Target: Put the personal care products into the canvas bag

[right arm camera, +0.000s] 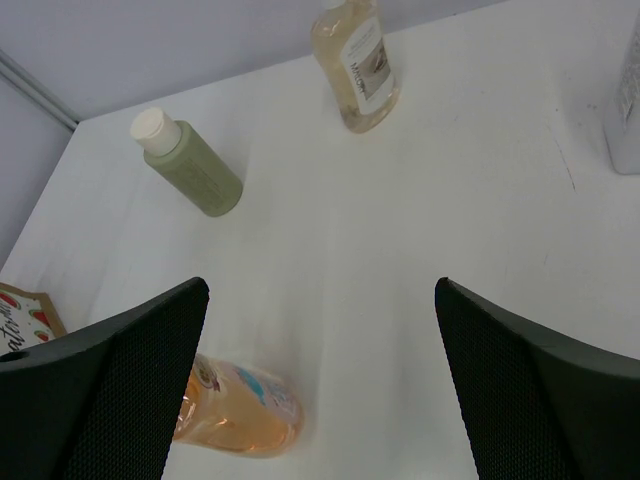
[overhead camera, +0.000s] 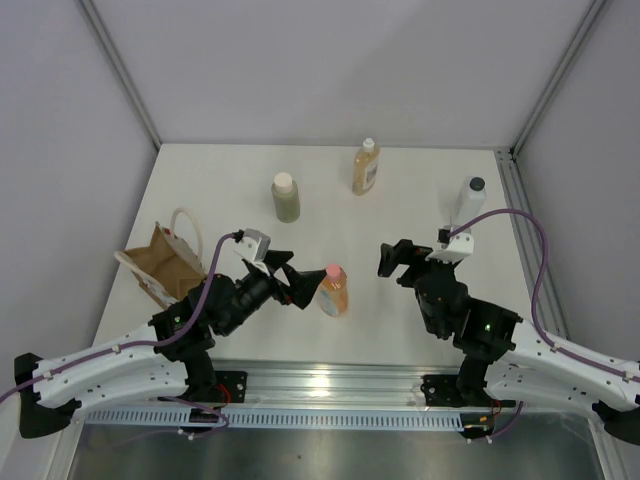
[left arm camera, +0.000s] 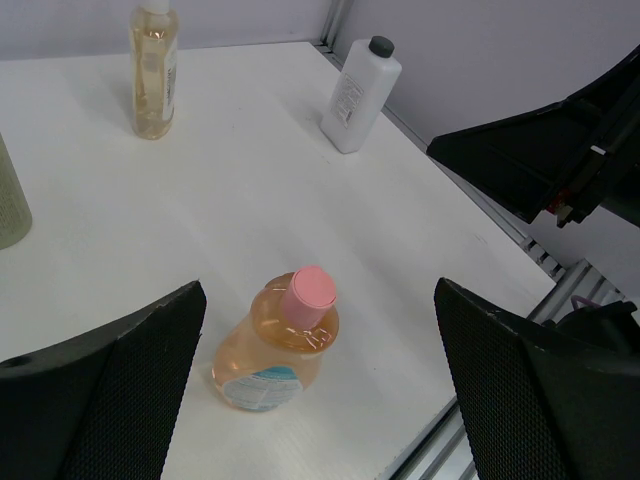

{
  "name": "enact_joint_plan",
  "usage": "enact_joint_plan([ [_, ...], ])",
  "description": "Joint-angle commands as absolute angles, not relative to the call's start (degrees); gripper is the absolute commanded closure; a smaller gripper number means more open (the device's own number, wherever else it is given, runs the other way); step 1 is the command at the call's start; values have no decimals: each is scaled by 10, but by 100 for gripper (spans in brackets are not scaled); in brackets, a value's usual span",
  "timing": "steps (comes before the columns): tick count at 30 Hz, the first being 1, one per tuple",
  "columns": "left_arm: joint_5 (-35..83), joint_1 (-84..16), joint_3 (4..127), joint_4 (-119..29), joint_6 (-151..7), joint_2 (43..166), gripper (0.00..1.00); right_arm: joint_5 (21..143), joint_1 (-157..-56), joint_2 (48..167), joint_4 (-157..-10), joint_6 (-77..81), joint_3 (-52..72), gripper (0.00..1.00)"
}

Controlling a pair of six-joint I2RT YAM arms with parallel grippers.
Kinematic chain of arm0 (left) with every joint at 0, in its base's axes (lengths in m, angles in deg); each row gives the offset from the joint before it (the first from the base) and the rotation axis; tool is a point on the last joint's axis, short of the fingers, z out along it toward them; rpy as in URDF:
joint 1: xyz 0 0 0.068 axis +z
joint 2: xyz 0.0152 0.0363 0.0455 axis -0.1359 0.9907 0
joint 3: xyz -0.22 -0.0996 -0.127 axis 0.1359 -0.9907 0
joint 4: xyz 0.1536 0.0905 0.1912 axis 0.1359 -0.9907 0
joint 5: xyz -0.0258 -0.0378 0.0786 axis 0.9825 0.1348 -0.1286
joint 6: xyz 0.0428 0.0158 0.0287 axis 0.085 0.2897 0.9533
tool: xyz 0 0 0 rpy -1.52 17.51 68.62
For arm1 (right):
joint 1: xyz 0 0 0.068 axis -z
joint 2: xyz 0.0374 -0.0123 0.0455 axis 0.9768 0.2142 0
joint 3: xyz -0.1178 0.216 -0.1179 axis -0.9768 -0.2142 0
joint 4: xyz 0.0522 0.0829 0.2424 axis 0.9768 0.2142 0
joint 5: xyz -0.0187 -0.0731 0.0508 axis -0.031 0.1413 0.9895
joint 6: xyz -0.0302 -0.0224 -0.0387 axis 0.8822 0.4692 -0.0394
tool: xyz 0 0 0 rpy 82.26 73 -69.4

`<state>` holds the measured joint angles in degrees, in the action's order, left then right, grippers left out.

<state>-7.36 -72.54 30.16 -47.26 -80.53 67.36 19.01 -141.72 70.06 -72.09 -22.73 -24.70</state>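
The orange bottle with a pink cap (overhead camera: 333, 290) stands upright near the table's front middle. My left gripper (overhead camera: 296, 272) is open just left of it. In the left wrist view the bottle (left arm camera: 275, 345) sits ahead between the spread fingers, nearer the left one, untouched. My right gripper (overhead camera: 395, 262) is open and empty to the bottle's right. The olive-green bottle (overhead camera: 286, 197), amber bottle (overhead camera: 366, 167) and white bottle (overhead camera: 470, 203) stand farther back. The canvas bag (overhead camera: 165, 262) stands open at the left, cream handles up.
The table's metal front rail (overhead camera: 330, 385) runs under the arm bases. Grey booth walls (overhead camera: 60, 150) enclose the table on three sides. The right wrist view shows the olive bottle (right arm camera: 190, 165), amber bottle (right arm camera: 358, 65) and the orange bottle (right arm camera: 240, 410).
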Motion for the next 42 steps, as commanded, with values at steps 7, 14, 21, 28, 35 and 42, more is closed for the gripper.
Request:
enact_joint_plan([
  [7,-54,-722,320,-466,-799,684,1,166,-1415,681,-749,-233,-254,1],
  [14,-75,-722,347,-504,-849,751,1,201,-1415,679,-771,-184,-261,1],
  [21,-102,-741,356,-507,-881,825,4,235,-1414,651,-781,-174,-269,1],
  [28,-127,-753,337,-456,-918,901,7,243,-1413,644,-784,-172,-272,0],
  [35,-163,-765,349,-441,-945,988,11,250,-1413,642,-779,-171,-269,1],
  [42,-222,-765,347,-444,-955,1020,12,254,-1412,641,-779,-174,-269,1],
])
